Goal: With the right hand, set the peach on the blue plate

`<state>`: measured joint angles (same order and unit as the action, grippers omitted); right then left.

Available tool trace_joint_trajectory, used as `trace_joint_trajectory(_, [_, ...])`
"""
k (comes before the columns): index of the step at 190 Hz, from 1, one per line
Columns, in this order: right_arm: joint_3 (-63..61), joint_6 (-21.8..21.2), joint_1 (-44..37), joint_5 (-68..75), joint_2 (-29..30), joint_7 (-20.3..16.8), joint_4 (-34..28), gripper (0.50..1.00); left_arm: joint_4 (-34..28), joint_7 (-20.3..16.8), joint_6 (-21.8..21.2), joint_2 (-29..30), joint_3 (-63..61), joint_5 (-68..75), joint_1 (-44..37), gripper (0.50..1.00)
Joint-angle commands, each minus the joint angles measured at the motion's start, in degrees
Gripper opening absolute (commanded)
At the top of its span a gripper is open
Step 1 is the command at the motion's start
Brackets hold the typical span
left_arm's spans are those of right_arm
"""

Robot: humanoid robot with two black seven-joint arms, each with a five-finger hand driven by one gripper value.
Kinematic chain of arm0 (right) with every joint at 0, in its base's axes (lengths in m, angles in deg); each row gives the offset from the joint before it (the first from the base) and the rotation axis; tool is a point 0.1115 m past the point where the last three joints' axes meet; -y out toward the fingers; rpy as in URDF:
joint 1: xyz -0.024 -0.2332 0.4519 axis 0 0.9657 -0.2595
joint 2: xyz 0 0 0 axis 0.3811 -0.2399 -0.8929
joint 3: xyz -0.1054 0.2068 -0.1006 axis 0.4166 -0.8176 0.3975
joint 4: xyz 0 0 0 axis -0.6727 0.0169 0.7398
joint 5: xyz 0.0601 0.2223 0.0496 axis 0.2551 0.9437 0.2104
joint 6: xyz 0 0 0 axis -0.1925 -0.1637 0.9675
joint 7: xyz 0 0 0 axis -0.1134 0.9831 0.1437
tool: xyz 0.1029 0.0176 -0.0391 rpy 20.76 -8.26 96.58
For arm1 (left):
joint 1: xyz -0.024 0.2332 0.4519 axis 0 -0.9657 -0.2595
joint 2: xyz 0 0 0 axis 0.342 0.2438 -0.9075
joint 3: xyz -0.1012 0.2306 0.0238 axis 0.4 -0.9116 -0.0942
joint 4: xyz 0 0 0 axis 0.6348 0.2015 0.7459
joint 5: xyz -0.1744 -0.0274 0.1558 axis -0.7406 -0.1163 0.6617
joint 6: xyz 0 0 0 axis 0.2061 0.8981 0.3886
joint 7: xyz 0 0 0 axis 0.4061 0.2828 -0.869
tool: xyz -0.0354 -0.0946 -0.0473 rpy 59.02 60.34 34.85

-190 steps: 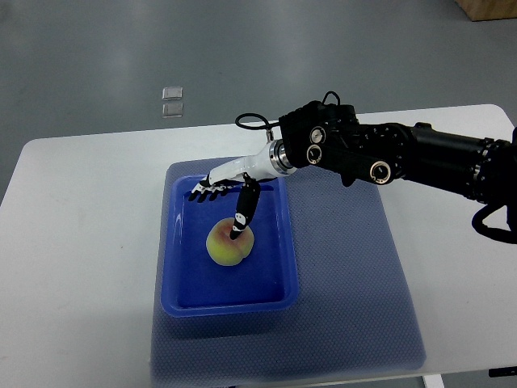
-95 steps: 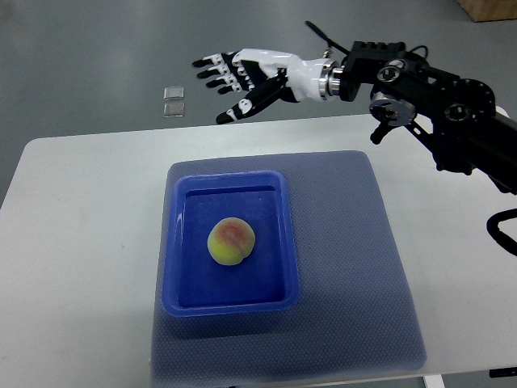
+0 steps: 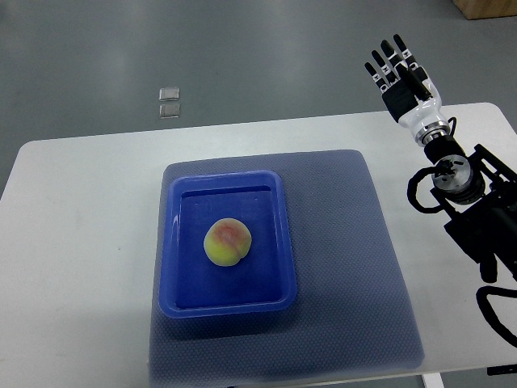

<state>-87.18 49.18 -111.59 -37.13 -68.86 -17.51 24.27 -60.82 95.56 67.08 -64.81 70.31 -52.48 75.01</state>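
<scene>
A yellow-pink peach (image 3: 226,243) lies in the middle of the blue plate (image 3: 279,234), a shallow rectangular tray on the blue-grey mat. My right hand (image 3: 399,78) is far off at the upper right, above the table's back edge, with its fingers spread straight and holding nothing. Its black arm (image 3: 477,218) runs down the right side of the picture. The left arm does not show.
A blue-grey mat (image 3: 355,267) covers the middle of the white table (image 3: 73,242). Two small clear squares (image 3: 170,101) lie on the grey floor beyond the table. A brown box corner (image 3: 485,8) shows at the top right.
My right hand has let go of the peach, lifted off the plate and swung away to the upper right. The peach stays on the plate.
</scene>
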Motion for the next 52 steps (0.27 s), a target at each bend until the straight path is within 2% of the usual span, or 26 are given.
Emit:
trace_joint_trajectory(1, [0.08, -0.04, 0.14, 0.40, 0.63, 0.18, 1.07, 0.930, -0.49, 0.00, 0.00, 0.00, -0.08, -0.10, 0.09, 1.000])
trace_joint_trajectory(52, [0.26, 0.13, 1.01, 0.40, 2.21, 0.18, 1.16, 0.930, -0.05, 0.00, 0.00, 0.00, -0.08, -0.01, 0.01, 1.000])
